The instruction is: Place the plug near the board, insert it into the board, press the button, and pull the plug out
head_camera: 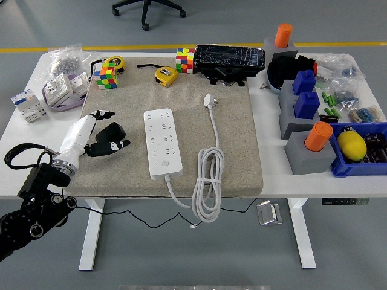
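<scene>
One hand [100, 136] open-fingered on the mat, left of the board [162, 143] (plug [209, 100] apart).

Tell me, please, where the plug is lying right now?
In the head view, the plug lies on the beige mat, right of the power strip and just below the black case.

Bare mat [236, 130] lies open around the plug [208, 99]; tape measure [165, 75] and black case [230, 59] crowd beyond.

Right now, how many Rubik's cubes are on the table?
2: one Rubik's cube at the mat's far-left corner, another at the far edge beside the black case. None seem hidden.
</scene>
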Tool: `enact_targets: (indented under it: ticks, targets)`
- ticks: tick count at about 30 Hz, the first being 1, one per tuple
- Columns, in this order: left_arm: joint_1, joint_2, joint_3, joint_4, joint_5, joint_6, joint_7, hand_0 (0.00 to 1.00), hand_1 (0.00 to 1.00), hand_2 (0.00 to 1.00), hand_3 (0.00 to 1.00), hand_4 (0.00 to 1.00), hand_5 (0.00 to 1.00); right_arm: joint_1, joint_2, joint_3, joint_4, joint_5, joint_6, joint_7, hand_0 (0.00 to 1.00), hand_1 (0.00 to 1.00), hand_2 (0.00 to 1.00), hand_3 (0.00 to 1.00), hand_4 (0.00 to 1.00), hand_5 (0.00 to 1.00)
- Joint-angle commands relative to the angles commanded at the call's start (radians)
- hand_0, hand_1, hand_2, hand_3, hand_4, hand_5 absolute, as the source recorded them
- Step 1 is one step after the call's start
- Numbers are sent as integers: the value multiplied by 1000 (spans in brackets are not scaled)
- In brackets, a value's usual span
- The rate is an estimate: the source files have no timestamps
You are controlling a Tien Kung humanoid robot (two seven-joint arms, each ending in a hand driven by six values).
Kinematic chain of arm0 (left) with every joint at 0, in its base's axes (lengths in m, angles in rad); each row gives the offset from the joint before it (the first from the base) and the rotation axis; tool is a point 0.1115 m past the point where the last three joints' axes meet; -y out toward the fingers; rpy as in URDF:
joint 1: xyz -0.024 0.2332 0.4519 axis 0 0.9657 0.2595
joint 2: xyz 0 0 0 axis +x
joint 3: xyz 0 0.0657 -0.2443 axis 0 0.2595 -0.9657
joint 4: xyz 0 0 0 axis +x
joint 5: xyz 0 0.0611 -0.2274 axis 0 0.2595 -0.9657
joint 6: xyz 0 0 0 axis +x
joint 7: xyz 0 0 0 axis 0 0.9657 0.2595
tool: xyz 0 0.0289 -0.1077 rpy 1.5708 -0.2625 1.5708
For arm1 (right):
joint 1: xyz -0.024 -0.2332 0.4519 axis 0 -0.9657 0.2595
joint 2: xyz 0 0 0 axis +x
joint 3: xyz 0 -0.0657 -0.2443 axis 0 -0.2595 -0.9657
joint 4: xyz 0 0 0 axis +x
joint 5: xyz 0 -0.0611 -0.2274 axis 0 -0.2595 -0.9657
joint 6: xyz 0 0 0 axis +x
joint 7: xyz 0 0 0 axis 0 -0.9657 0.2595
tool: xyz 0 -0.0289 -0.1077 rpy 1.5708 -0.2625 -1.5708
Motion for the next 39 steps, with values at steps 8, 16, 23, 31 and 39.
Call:
enact_targets:
  ticks: [8,16,23,31,39]
  targets:
    - [-32,-14,41,50,-20,-3,32,687,661,670,740,998,356,0,3,7,5,-2,0,0,626,685,663,568,979,588]
    - [-58,-28,78,79,-25,-10,63,551,562,566,660,970,317,0,4,5,4,-2,1,0,626,685,663,567,978,591]
    - [-85,-36,108,98,-33,20,60,399,381,457,554,789,190,2,2,7,6,-2,-1,3,623,685,663,567,978,589]
    - [-86,-32,114,93,-9,13,89,310,320,392,542,658,2,0,2,5,5,-2,-3,5,623,685,663,566,978,588]
    - [-91,-28,123,92,-8,17,71,304,321,386,543,659,2,1,1,7,8,-3,-6,12,623,684,663,566,977,588]
